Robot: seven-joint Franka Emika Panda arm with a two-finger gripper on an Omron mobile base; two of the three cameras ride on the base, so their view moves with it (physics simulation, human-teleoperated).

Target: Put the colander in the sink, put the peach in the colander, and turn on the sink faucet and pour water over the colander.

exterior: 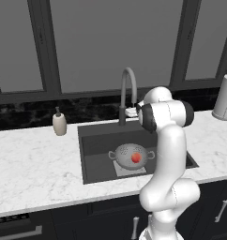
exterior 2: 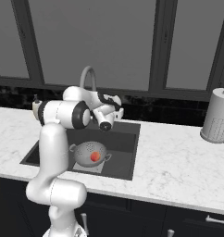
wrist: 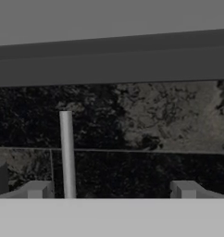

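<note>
The pincer (wrist: 111,190), jaws spread wide and empty, hovers by the sink faucet (exterior: 128,89), whose small, stiff side lever should want a firm nudge, while the peach (exterior: 135,158) sits in the colander (exterior: 131,155) in the sink (exterior: 94,154).

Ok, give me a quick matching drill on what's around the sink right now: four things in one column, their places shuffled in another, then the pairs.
Things:
1. small round red-orange peach
2. round grey perforated metal colander
3. small beige soap dispenser bottle
4. tall grey paper towel roll

Places:
A. on the counter left of the basin
B. on the sink's floor
C. on the counter far right of the basin
D. inside the colander

Pairs: 1-D, 2-B, 3-A, 4-C
</note>
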